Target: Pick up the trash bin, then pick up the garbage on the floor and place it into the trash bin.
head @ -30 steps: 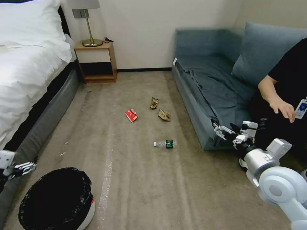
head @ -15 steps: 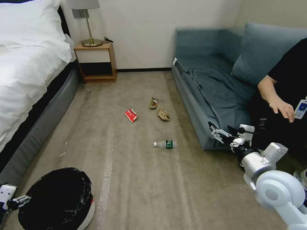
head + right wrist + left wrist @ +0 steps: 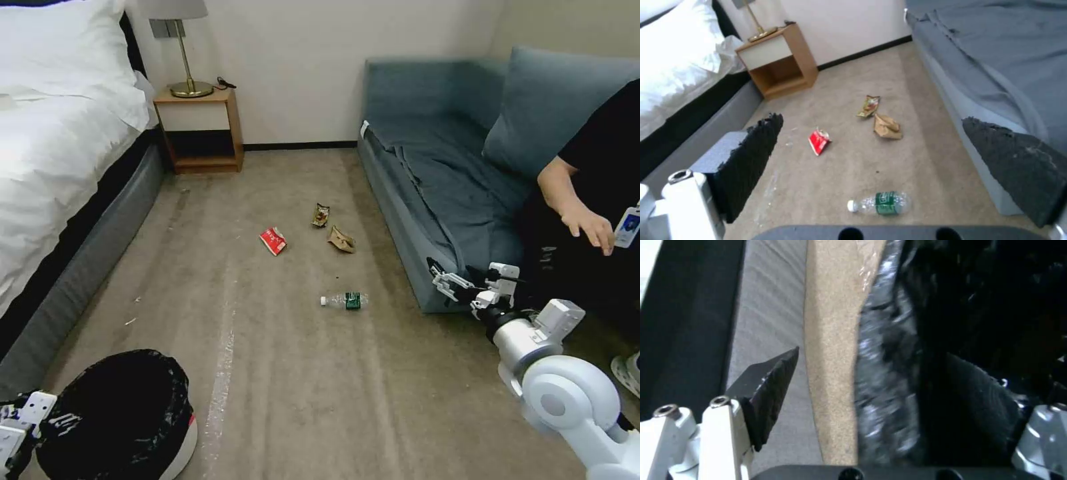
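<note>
The left claw [image 3: 40, 419] sits low at the near-left rim of the small round white plastic trash bin lined with a black plastic bag [image 3: 120, 417]. Its jaws stand wide apart and straddle that rim. In the left wrist view one dark finger [image 3: 769, 390] is outside over the grey side of the bed, the other [image 3: 978, 396] appears to be inside against the bag, though the darkness there makes this hard to confirm. They have not closed on the rim. The bin lies directly ahead of this claw, its wall running between the fingers, so the grip turns on closing across the rim.

The right claw [image 3: 452, 283] hangs wide open near the corner of the blue-grey fabric sofa [image 3: 433, 167], holding nothing. Ahead of it and toward the robot's left lies the clear green-labelled plastic bottle [image 3: 344, 301], on its side with its long axis across the robot's view. Farther off are the red wrapper with white lettering [image 3: 273, 241], the crumpled tan paper bag [image 3: 341, 241] and the brown-gold snack wrapper [image 3: 321, 215]. The right arm is the nearer to all four.

Compared with a second ago, the left claw has dropped from beside the bed [image 3: 60, 133] down to the bin's rim, and the right claw has eased lower and a little leftward.
</note>
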Controlling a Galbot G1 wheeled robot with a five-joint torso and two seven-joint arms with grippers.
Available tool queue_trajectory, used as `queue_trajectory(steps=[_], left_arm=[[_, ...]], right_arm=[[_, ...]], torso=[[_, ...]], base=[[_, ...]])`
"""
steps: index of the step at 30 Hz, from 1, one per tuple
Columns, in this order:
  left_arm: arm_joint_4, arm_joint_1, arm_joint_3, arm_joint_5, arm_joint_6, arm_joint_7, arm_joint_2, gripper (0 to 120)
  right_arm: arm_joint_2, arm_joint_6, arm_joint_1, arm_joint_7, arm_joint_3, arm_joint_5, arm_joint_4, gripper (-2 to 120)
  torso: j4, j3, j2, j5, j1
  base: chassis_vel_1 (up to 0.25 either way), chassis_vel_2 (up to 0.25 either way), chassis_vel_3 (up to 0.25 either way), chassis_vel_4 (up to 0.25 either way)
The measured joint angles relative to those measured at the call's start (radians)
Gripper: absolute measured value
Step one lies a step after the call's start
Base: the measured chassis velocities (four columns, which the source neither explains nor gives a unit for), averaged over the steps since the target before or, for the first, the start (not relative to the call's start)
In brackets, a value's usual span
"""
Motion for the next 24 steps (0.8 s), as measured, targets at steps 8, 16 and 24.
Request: queue_trajectory(steps=[8, 16, 24], left_arm=[[0.013, -0.035, 0.049, 0.016, 0.006, -0.005, -0.006, 68], [0.002, -0.034, 0.036, 0.015, -0.002, 0.007, 0.004, 39], [-0.024, -0.019, 0.017, 0.021, -0.011, 0.027, -0.002, 25]], right_arm=[[0.005, 0.002, 0.004, 0.005, -0.013, 0.002, -0.003, 100], [0.013, 0.005, -0.012, 0.008, -0.01, 0.003, -0.002, 100], [0.016, 0.005, -0.017, 0.01, -0.01, 0.003, 0.013, 100]], torso=[[0.0001, 0.0, 0.0, 0.0, 0.0], [0.0, 0.0, 0.0, 0.0006, 0.0], [0.0002, 0.0, 0.0, 0.0005, 0.0]], base=[[0.0, 0.0, 0.0, 0.0], [0.0, 0.0, 0.0, 0.0], [0.0, 0.0, 0.0, 0.0]])
